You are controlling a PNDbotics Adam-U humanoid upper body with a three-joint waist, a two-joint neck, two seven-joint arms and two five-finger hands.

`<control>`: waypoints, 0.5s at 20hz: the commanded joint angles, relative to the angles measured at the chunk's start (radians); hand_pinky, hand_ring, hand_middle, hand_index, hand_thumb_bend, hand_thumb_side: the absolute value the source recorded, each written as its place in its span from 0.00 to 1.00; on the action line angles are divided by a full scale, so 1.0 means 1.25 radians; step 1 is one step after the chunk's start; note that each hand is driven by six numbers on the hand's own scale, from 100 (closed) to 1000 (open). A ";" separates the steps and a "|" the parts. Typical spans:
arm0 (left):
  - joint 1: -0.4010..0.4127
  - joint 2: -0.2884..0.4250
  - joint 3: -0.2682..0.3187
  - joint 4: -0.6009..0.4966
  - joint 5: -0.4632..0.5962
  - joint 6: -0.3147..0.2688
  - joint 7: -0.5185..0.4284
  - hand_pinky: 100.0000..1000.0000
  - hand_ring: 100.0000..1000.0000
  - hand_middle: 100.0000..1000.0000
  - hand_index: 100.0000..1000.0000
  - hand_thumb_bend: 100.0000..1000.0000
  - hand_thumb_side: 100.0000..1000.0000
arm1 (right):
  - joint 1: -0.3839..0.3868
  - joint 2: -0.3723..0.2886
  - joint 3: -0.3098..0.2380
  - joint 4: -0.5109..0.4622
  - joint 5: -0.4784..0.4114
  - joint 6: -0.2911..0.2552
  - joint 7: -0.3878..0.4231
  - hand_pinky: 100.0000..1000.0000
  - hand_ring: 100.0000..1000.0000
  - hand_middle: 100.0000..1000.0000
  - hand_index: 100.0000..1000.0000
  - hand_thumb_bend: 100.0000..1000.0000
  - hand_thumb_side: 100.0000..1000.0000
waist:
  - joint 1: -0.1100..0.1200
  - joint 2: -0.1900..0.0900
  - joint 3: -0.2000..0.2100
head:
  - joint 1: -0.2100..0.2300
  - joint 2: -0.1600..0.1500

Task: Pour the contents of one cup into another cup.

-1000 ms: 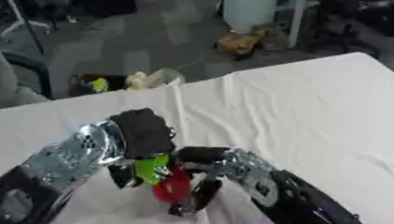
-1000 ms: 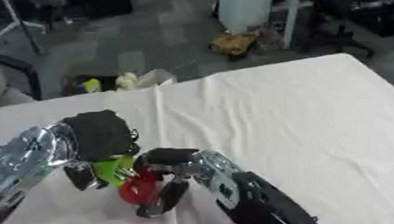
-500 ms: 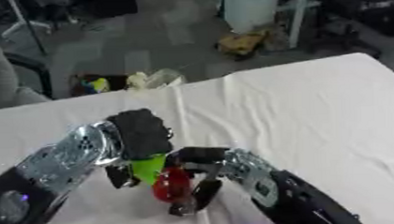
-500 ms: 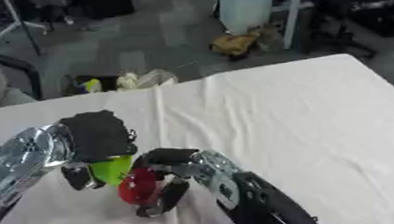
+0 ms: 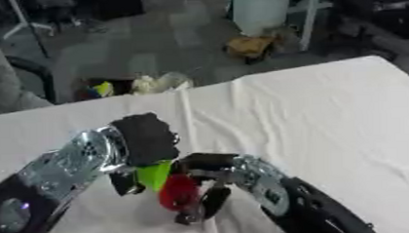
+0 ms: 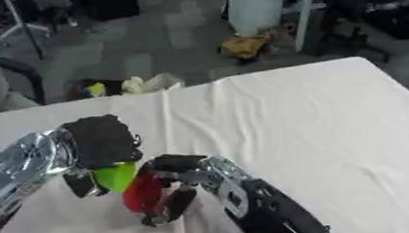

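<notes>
A lime green cup [image 5: 155, 174] sits under my left hand [image 5: 143, 138], whose black fingers curl round it from above. Right beside it, touching or nearly so, is a red cup [image 5: 178, 192], held by my right hand [image 5: 208, 171] with fingers curled round it at the lower middle of the table. Both cups are low over the white cloth [image 5: 327, 114]. I cannot tell whether either cup is tilted, and their contents are hidden.
The white cloth covers the whole table and lies wrinkled to the right and behind the hands. Beyond the far edge is a grey floor with a white bin [image 5: 259, 9], a brown bundle [image 5: 250, 45] and small yellow and white things [image 5: 147, 84].
Both hands and the cups stay almost where they were. The red cup is still right beside the green one.
</notes>
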 commanded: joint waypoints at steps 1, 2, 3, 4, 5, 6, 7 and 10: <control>-0.010 0.015 0.004 -0.009 -0.007 -0.167 -0.164 0.00 0.00 0.19 0.58 0.03 0.11 | -0.014 -0.009 -0.003 -0.019 -0.004 0.000 0.001 0.83 0.85 0.21 0.64 0.00 0.24 | 0.000 -0.016 0.002 | 0.000 -0.009; -0.011 0.015 0.004 -0.009 -0.008 -0.167 -0.164 0.00 0.00 0.19 0.58 0.03 0.11 | -0.014 -0.010 -0.003 -0.019 -0.004 0.000 0.001 0.83 0.85 0.21 0.64 0.00 0.24 | 0.000 -0.016 0.002 | 0.000 -0.009; -0.011 0.016 0.005 -0.010 -0.008 -0.168 -0.164 0.00 0.00 0.18 0.58 0.03 0.11 | -0.013 -0.010 -0.003 -0.019 -0.005 0.000 0.001 0.83 0.85 0.21 0.64 0.00 0.24 | 0.000 -0.016 0.002 | 0.000 -0.009; -0.010 0.016 0.004 -0.009 -0.009 -0.169 -0.164 0.00 0.00 0.18 0.58 0.02 0.11 | -0.013 -0.010 -0.003 -0.019 -0.005 0.001 0.001 0.83 0.85 0.21 0.64 0.00 0.24 | 0.000 -0.016 0.001 | 0.000 -0.009; -0.008 0.015 0.002 -0.006 -0.009 -0.171 -0.164 0.00 0.00 0.18 0.58 0.02 0.12 | -0.013 -0.009 -0.003 -0.019 -0.005 0.001 0.001 0.83 0.85 0.21 0.64 0.00 0.24 | 0.000 -0.016 0.001 | 0.000 -0.009; -0.007 0.014 0.001 0.000 -0.010 -0.174 -0.164 0.00 0.00 0.18 0.58 0.02 0.12 | -0.013 -0.009 -0.003 -0.019 -0.006 0.001 0.001 0.83 0.85 0.21 0.64 0.00 0.24 | 0.000 -0.015 0.001 | 0.000 -0.009; -0.005 0.013 0.000 0.004 -0.012 -0.176 -0.164 0.00 0.00 0.18 0.58 0.02 0.12 | -0.012 -0.008 -0.002 -0.018 -0.006 0.001 0.001 0.83 0.85 0.21 0.64 0.00 0.24 | 0.000 -0.015 0.000 | 0.000 -0.008; -0.004 0.010 -0.001 0.014 -0.017 -0.182 -0.164 0.00 0.00 0.18 0.57 0.03 0.12 | -0.012 -0.007 -0.001 -0.017 -0.006 0.001 0.002 0.83 0.85 0.21 0.64 0.00 0.25 | 0.001 -0.015 0.001 | 0.000 -0.008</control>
